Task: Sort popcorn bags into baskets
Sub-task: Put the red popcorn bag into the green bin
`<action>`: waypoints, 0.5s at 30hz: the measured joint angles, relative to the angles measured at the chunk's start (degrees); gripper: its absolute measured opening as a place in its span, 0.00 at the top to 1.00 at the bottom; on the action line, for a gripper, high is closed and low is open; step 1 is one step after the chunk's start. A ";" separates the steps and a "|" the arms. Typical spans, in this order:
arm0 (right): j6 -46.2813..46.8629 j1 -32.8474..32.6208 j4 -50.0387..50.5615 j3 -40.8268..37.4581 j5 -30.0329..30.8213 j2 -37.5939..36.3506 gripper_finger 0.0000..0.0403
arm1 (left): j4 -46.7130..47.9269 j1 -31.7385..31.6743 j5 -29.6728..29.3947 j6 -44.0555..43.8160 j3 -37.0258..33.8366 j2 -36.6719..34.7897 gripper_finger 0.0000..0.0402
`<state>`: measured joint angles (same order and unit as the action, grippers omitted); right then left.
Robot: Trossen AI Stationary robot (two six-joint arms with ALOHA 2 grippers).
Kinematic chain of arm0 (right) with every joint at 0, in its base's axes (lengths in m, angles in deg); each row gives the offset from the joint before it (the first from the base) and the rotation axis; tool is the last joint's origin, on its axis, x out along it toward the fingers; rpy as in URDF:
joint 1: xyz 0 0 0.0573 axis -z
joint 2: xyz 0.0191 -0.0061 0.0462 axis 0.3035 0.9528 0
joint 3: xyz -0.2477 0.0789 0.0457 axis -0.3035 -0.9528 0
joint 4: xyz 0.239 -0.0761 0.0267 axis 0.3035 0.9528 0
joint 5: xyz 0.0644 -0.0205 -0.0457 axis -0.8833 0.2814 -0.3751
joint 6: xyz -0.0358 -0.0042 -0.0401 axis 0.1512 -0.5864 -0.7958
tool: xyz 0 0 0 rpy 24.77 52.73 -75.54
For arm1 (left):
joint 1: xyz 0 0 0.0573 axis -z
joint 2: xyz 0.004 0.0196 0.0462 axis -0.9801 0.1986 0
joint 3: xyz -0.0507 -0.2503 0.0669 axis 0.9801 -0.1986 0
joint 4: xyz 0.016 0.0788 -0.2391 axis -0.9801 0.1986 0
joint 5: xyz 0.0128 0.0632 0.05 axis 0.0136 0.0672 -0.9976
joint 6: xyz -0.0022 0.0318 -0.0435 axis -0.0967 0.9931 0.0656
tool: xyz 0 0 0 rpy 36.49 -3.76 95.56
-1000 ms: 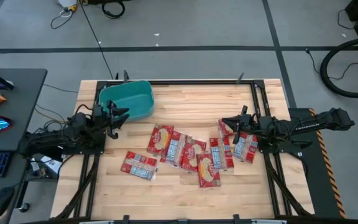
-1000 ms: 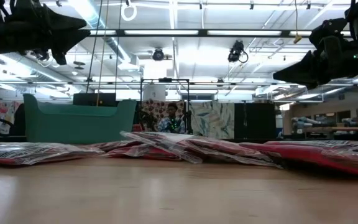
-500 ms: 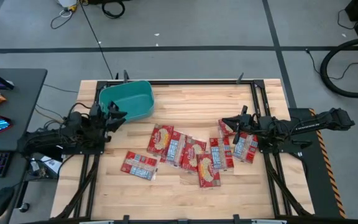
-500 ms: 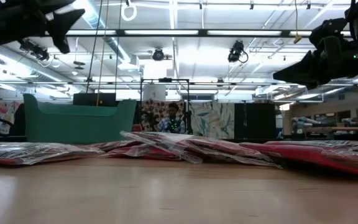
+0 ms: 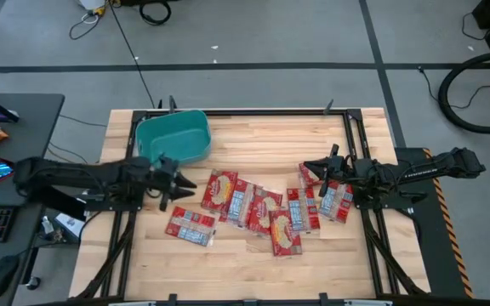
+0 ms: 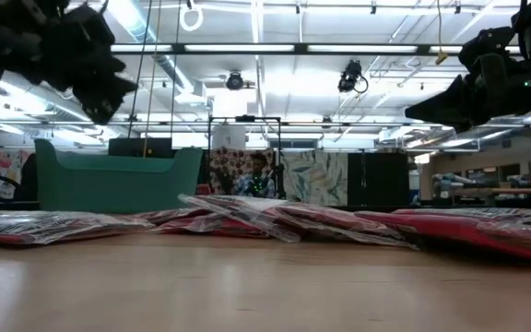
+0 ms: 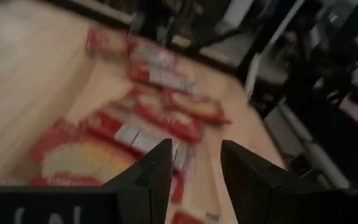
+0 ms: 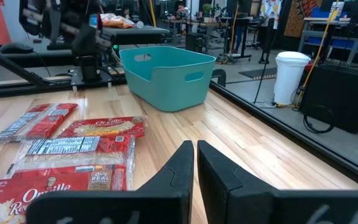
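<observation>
While your left gripper (image 5: 187,184) hangs spread and empty just at 9 o'clock of the bags (image 5: 262,206), the tub (image 5: 174,136) sits at 11 o'clock of them. Your right gripper (image 5: 307,167) waits pressed together above the bags' 3 o'clock end.

The left gripper (image 5: 185,184) hangs in the air just beside the teal tub (image 5: 175,136), fingers parted and empty. Well apart from the tub, the right gripper (image 5: 307,167) waits, fingers closed.
</observation>
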<state>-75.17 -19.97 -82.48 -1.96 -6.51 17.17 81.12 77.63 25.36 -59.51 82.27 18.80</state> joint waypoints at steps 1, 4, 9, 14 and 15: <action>0.02 0.00 -0.01 0.00 -0.01 -0.01 0.94 | -0.61 0.76 -1.61 -0.04 0.00 1.76 0.65; 0.00 0.01 -0.01 0.00 -0.01 0.00 0.94 | -2.42 3.01 -5.74 -0.40 0.04 7.13 0.65; 0.00 0.01 0.01 0.02 -0.02 -0.01 0.94 | -6.80 7.05 -9.31 -6.30 0.54 16.18 0.63; 0.01 -0.01 -0.01 0.01 0.00 0.00 0.94 | -7.45 11.37 -9.70 -14.16 5.43 26.24 0.62; 0.00 -0.01 -0.01 0.00 -0.02 -0.01 0.94 | -7.47 12.26 -10.26 -14.73 6.98 28.67 0.62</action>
<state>-75.18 -19.97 -82.49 -1.96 -6.54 17.16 73.66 89.89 15.10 -74.24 89.25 47.47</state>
